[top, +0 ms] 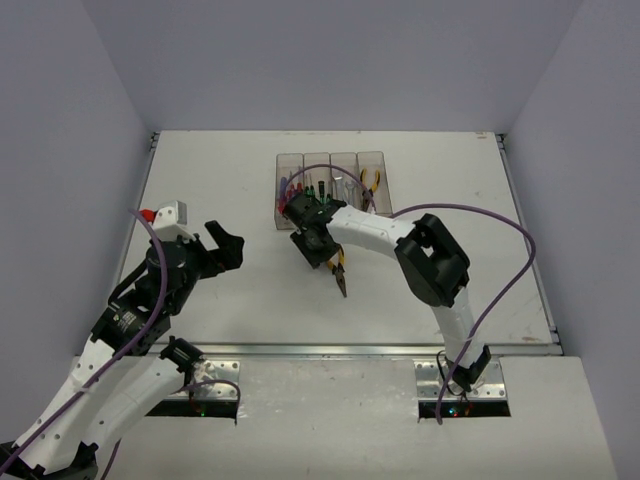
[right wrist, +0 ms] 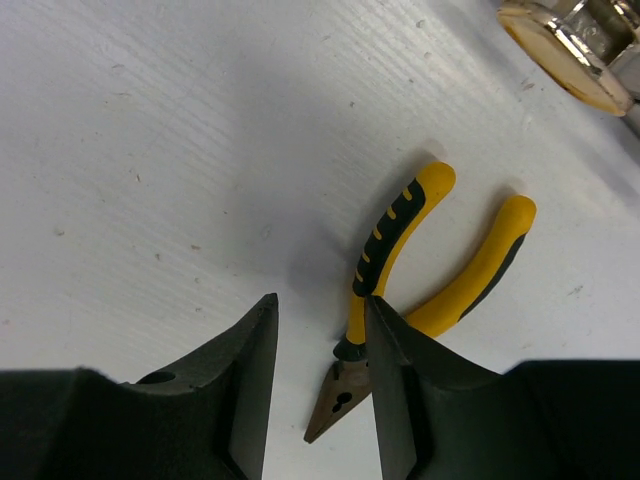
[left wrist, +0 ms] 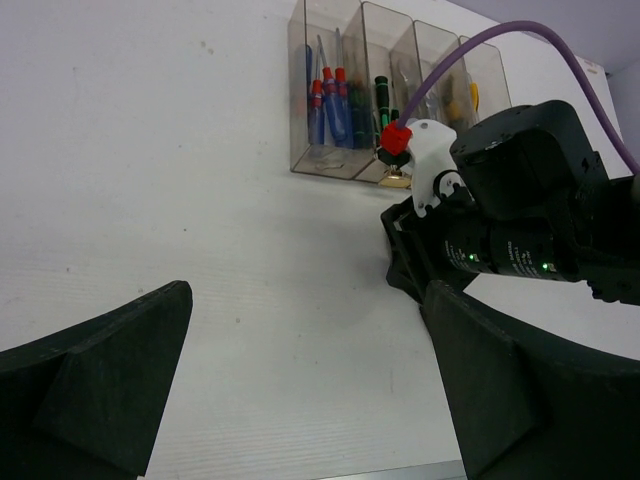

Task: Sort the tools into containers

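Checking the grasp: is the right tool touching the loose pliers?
Cannot tell. Right wrist view: pliers show between the right tool's fingers; one finger overlaps them, contact unclear.

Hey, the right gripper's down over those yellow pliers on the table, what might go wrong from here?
1. The pliers lie against one finger of the right gripper, with a gap to the other finger. Closing may shove or spin them instead of gripping.
2. Their handles are splayed apart, so they might catch on the walls of the narrow bins when lowered in.
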Motion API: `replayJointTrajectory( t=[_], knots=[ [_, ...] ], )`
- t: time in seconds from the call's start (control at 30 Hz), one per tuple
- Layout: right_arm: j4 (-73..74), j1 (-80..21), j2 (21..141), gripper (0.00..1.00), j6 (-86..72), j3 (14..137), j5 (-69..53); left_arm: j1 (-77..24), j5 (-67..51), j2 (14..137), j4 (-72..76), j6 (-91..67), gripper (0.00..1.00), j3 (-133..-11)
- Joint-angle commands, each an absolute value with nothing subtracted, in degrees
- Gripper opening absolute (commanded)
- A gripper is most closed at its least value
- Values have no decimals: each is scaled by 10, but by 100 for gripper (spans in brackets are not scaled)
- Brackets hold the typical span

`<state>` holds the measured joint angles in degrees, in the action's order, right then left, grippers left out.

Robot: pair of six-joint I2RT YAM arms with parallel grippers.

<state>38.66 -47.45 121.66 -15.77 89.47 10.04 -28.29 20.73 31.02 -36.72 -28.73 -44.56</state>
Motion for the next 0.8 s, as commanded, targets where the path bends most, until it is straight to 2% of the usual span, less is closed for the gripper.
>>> replayJointTrajectory(
  t=[0.0, 0.17, 0.47, 0.77],
  knots=[
    [397, -472, 1184, 40, -141, 920, 112, -279, 199, 314, -335, -279, 100, -448],
    [396, -456, 1196, 38, -150, 924, 111, -279, 197, 315, -334, -278, 100, -448],
    [395, -439, 1256, 25, -143, 925, 80, -279, 194, 316, -332, -276, 100, -449],
    [376, -439, 1250, 23, -165, 885, 52, -279, 192, 314, -332, -276, 100, -448]
  ],
)
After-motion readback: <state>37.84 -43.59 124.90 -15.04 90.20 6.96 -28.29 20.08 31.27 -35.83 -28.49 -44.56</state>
